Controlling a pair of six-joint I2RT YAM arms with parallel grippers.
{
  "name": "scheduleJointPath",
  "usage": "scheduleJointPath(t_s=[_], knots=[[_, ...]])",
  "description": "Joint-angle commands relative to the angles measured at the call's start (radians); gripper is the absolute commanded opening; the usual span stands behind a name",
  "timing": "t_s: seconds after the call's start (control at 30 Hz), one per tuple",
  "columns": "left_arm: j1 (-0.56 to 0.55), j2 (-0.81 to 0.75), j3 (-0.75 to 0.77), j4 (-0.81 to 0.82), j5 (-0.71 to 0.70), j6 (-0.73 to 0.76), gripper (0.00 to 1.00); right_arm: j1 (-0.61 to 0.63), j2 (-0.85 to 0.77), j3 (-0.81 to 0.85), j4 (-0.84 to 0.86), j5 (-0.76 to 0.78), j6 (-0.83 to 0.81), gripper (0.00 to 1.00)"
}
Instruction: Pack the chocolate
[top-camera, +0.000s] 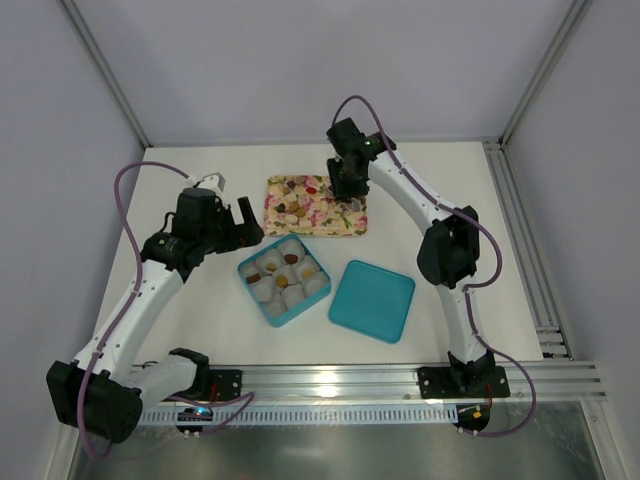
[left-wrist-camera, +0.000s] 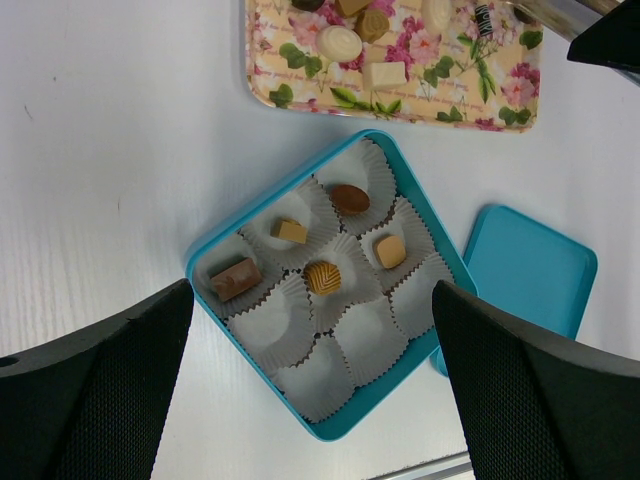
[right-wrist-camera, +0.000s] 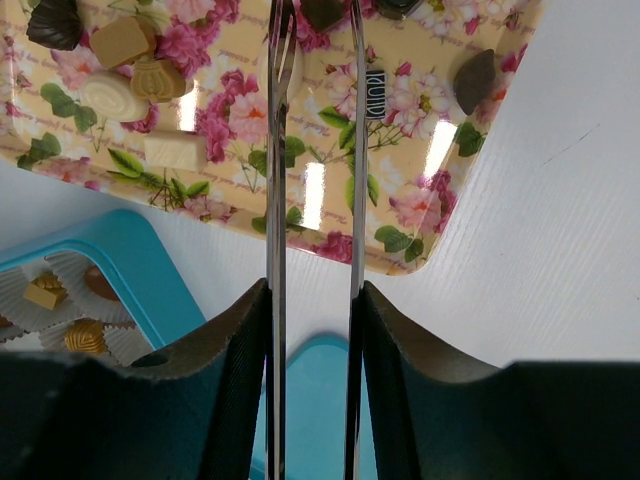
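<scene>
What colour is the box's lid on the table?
Teal blue; the lid shows best in the top external view.

Right hand (right-wrist-camera: 312, 298) grips metal tongs (right-wrist-camera: 277, 150) — blades extend over the floral tray (right-wrist-camera: 420, 215), a dark chocolate (right-wrist-camera: 322, 10) between them at the top edge. Teal box (right-wrist-camera: 150, 265) lower left.

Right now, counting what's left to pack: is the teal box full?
Partly full: the teal box holds five pieces of chocolate; four paper cups sit empty.
</scene>
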Motion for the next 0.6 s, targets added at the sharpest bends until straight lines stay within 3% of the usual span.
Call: scheduleJointPath(t_s=[0.0,0.4,0.57], knots=[[-0.005,-0.017,-0.006,0.021,0.014,-0.009,1.0,0.008,-0.001,0.006,0.023,0.001,-0.013,0.42],[-0.005,-0.018,-0.007,0.021,0.02,-0.009,1.0,0.022,0.019,-0.017,0.032,0.003,-0.002,0.4],[-0.005,-0.02,-0.007,0.021,0.019,-0.009,1.0,0.022,0.021,-0.016,0.032,0.002,-0.002,0.33]])
